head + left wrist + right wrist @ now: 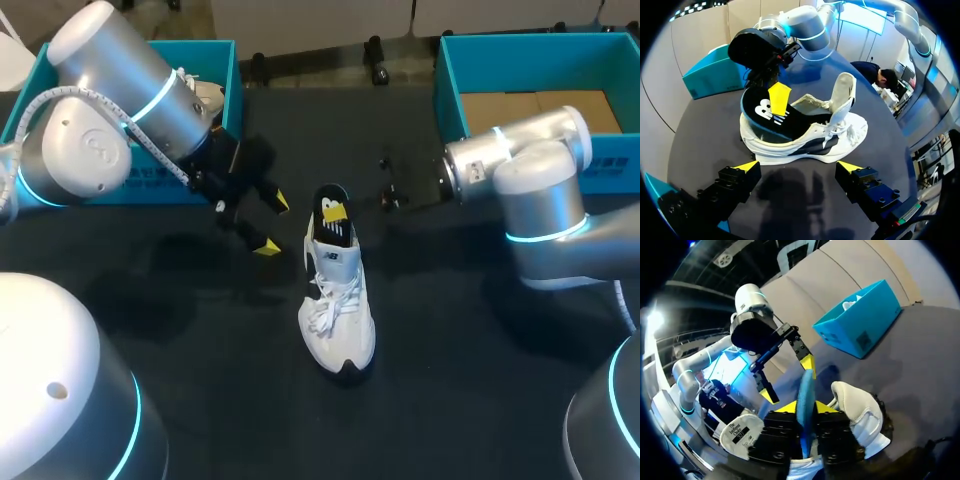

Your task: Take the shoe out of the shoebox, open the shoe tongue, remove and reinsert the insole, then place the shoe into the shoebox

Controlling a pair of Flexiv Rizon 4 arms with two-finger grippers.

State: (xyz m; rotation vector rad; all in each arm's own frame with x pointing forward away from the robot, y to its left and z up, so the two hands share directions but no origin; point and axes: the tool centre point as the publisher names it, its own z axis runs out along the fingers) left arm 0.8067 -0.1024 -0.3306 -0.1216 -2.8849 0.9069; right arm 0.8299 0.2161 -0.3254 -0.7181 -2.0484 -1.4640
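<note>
A white shoe [338, 320] stands in the middle of the black table, toe towards me, its tongue [845, 92] lifted. The insole [333, 228], black on top with a white logo and blue underneath, sticks up out of the heel opening. My right gripper [334, 210] comes in from the right and is shut on the insole's raised end. In the right wrist view the insole's blue edge [805, 400] sits between the yellow tips of that gripper [805, 407]. My left gripper [272, 224] hangs open just left of the heel, holding nothing; its tips [799, 167] face the shoe's side [805, 145].
A teal shoebox [228, 60] stands at the back left with another white shoe [205, 95] inside. A second teal box [447, 85] with a cardboard floor stands at the back right.
</note>
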